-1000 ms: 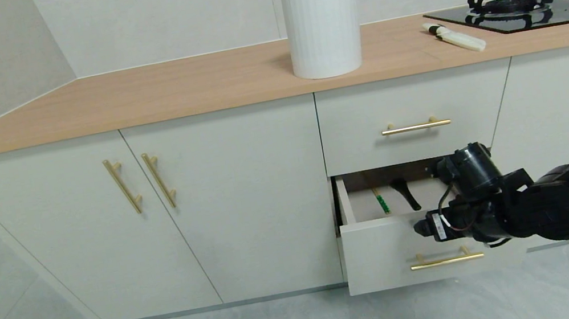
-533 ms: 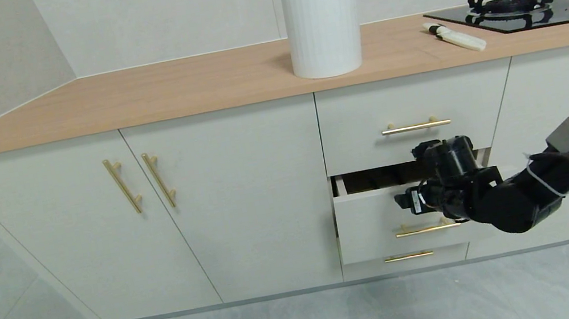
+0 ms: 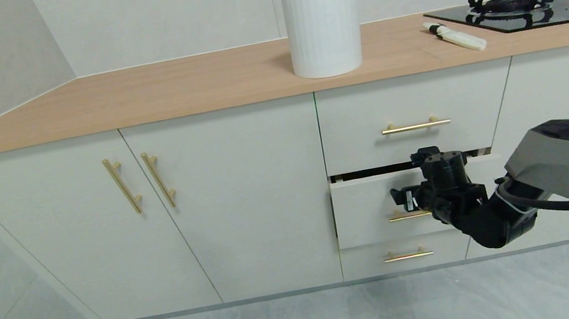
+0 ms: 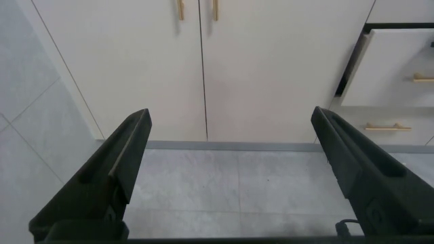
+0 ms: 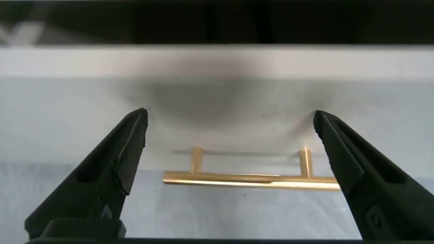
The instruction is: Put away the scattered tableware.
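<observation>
While the drawer [image 3: 368, 209] at 4 o'clock is a crack open, it is faced by the wide-spread right claw [image 5: 229, 122]; pushed off-centre, it could be jammed. A knife [image 3: 455, 37] on the tabletop [image 3: 163, 90] at 1 o'clock could be overlooked.

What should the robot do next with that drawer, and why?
It should probably nudge the middle drawer inward until it sits flush. A thin dark gap shows along its top, under the upper drawer, so it is not fully shut. The right gripper, fingers open, is at the drawer's front just above the gold handle, well placed to push.
</observation>
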